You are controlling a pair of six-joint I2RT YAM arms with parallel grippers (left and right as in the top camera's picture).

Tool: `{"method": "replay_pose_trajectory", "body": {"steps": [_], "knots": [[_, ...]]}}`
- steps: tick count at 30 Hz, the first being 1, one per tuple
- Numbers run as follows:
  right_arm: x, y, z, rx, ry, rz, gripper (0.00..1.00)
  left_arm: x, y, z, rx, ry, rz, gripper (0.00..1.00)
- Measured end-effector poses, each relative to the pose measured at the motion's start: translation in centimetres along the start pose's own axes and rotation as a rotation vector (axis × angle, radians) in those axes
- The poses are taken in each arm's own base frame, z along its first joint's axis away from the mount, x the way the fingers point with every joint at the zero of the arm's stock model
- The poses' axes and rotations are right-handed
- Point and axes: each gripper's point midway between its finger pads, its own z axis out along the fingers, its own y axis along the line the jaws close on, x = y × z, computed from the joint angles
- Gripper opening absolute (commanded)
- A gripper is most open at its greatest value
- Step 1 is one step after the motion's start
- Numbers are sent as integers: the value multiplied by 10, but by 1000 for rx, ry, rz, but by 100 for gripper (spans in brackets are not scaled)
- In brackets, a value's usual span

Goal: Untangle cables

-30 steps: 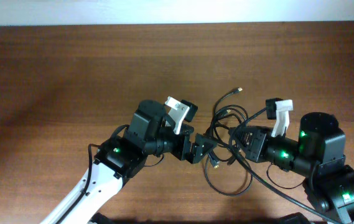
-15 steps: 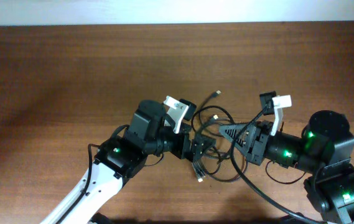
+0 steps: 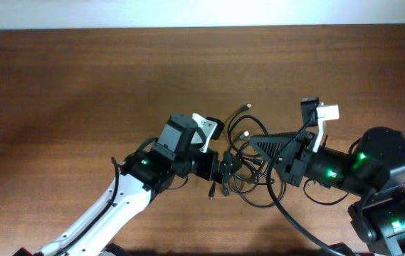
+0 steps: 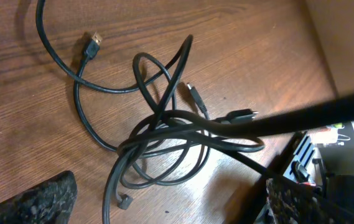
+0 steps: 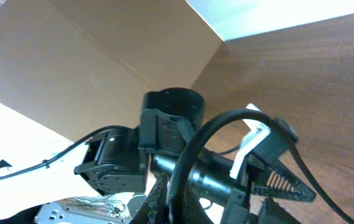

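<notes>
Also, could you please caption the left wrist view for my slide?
Knotted black cables on the wooden table, framed by the open left tool.

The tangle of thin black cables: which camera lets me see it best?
The left wrist view: the tangle of thin black cables fills it, with loops and silvery-tipped plugs clear. Overhead shows it small and partly hidden. The right wrist view shows mainly the left arm, hardly any tangle.

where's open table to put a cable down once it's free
The table is bare left of the left arm and all along the far strip by the wall. Crowded: the middle right, where the cables lie between the left hand and right hand.
</notes>
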Motion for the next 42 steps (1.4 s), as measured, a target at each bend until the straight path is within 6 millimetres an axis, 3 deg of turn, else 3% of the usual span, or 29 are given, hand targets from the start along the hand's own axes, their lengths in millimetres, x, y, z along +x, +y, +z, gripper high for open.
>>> {"method": "replay_pose_trajectory", "body": {"steps": [14,23,29,33,36,42], "knots": [[-12,8,0,-28,-44,21,4,0,17,1,-92,-7,-12,99],[-42,30,-4,-101,-157,17,4,4,27,8,-125,12,-37,99],[-43,11,11,-78,-121,98,4,2,27,8,-124,2,-48,99],[-42,7,16,-77,-104,118,4,-13,13,11,-50,-47,-39,99],[-43,10,15,-84,-105,112,4,-19,4,19,18,-53,-31,99],[-43,11,15,-88,-101,112,4,-9,2,52,97,13,-45,99]]}}
